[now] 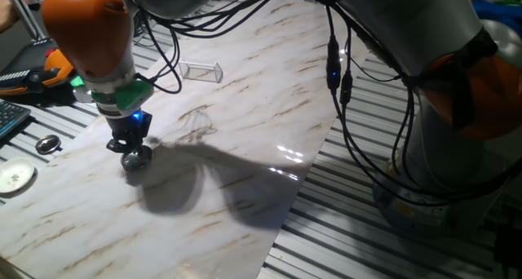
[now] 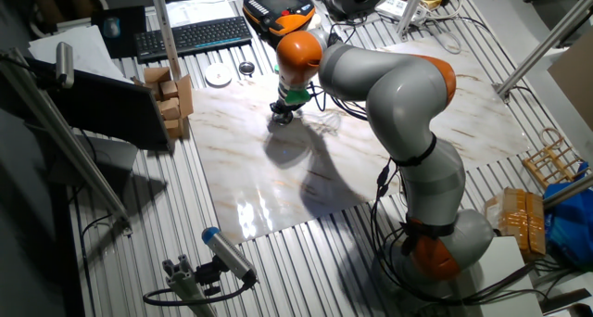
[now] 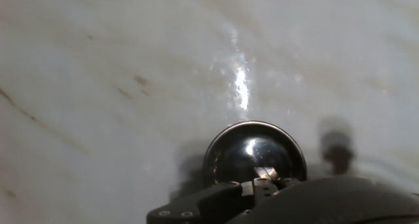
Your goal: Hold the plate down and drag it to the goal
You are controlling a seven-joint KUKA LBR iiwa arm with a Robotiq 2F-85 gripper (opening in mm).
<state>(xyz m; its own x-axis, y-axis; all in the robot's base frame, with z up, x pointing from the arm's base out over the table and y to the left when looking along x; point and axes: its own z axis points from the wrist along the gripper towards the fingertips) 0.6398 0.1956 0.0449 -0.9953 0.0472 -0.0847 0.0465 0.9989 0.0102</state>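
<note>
Plate (image 1: 136, 157) sits at nine o'clock on the marble board (image 1: 245, 132), gripper (image 1: 133, 151) planted on it, jaws shut. Goal (image 1: 201, 70) waits toward one o'clock; I'd keep steady downward pressure and slide slowly.

You have one robot arm (image 2: 408, 104) at the table, carrying one gripper (image 1: 133, 151). On the marble board (image 1: 245, 140) count one plate (image 1: 136, 157), shiny and round, directly under that gripper. One goal (image 1: 201, 70), a clear plastic bracket, sits farther back on the same board. Off the board's edge you have two round items: one small dark-centred metal disc (image 1: 47, 144) and one flat white disc (image 1: 15, 178). One keyboard (image 2: 193, 34) lies behind. One orange-and-black handheld unit (image 2: 281, 8) rests beside it.
</note>
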